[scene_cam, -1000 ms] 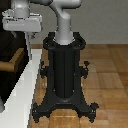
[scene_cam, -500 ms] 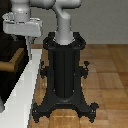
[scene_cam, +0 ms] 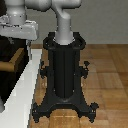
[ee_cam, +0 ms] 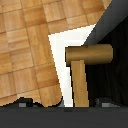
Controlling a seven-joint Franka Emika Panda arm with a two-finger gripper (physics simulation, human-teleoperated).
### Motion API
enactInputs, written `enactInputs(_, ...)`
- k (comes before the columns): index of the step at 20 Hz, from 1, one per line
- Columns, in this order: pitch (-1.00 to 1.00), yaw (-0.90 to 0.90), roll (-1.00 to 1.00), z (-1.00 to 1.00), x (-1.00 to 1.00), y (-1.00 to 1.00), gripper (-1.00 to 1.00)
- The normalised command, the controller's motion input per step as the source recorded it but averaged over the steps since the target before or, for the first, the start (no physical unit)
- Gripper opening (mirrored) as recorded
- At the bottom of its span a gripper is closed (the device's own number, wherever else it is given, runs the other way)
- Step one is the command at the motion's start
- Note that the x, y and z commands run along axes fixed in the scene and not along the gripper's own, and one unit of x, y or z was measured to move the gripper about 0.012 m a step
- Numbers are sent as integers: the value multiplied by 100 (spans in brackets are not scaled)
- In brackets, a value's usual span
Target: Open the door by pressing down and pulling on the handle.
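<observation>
Wooden floor (scene_cam: 107, 70) surrounds the black pedestal (scene_cam: 64, 75). Below the gripper (scene_cam: 26, 46), the door (scene_cam: 9, 75) stands dark, its handle (ee_cam: 82, 67) directly beneath, lined up for pressing down. The jaws are spread.
</observation>
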Motion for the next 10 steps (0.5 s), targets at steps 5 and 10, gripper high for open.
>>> enactInputs(5, 0, 0, 0, -80, 0, -40, 100)
enactInputs(10, 0, 0, 0, -60, 0, -60, 100)
